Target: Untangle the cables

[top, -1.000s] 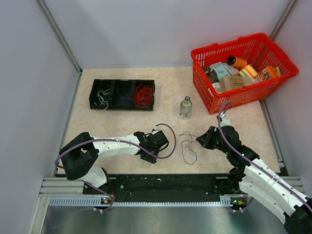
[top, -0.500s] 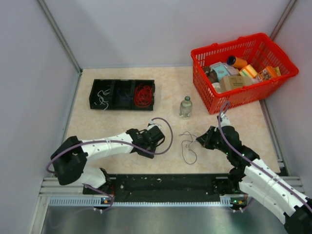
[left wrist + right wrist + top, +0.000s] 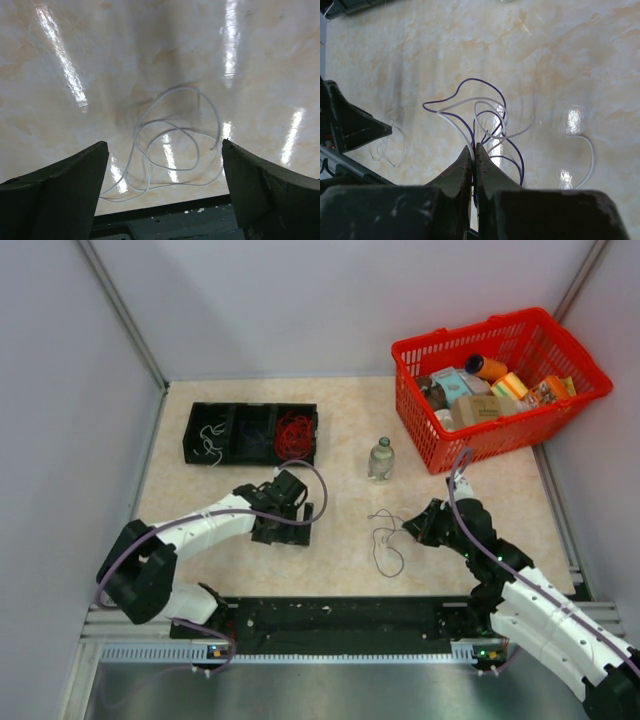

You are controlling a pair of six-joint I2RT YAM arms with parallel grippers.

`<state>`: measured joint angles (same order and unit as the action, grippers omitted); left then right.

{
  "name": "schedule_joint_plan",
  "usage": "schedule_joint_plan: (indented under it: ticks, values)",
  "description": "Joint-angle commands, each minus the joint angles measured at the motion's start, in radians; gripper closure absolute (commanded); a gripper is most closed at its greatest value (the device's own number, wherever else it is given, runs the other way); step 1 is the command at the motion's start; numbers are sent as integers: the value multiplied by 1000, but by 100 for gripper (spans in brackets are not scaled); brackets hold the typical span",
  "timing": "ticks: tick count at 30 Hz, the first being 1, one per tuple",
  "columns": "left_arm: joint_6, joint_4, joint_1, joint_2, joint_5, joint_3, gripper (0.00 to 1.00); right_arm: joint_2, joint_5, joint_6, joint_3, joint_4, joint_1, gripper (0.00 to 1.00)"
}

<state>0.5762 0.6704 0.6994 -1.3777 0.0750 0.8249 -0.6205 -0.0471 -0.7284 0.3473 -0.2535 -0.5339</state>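
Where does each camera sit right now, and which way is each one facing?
Top external: above and behind the bases, looking down at the table; both arms, left hand and right hand show.
Left wrist: on the left arm, looking down between its open fingers at a white cable.
Right wrist: on the right arm, looking along its shut fingers, which pinch the tangle.
Shared: top external and right wrist both show the tangle.

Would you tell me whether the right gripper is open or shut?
Shut: the right gripper has its fingers pressed together on the cables.
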Motion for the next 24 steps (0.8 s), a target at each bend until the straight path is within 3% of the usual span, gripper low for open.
schedule_joint_plan:
  ticks: [1, 6, 12, 15, 18, 20, 22, 24]
  values:
    - [-22, -8, -41, -72, -46, -29, 1, 24, 10, 6, 12, 10, 6, 100]
    - [11, -11, -32, -63, -40, -78, 12, 22, 15, 7, 9, 10, 5, 100]
    - [148, 3, 130, -86, 31, -98, 30, -1, 12, 4, 10, 31, 5, 100]
    - [175, -34, 146, -92, 17, -125, 47, -15, 4, 4, 16, 34, 6, 100]
    - [175, -35, 146, -78, 37, -121, 77, -8, 6, 7, 16, 33, 6, 100]
    - [169, -8, 146, -61, 92, -93, 91, -2, 9, 6, 12, 33, 6, 100]
    - [154, 18, 143, -44, 152, -54, 100, 2, 10, 4, 9, 33, 5, 100]
    - [149, 47, 132, -24, 209, -9, 100, 2, 9, 3, 9, 33, 6, 100]
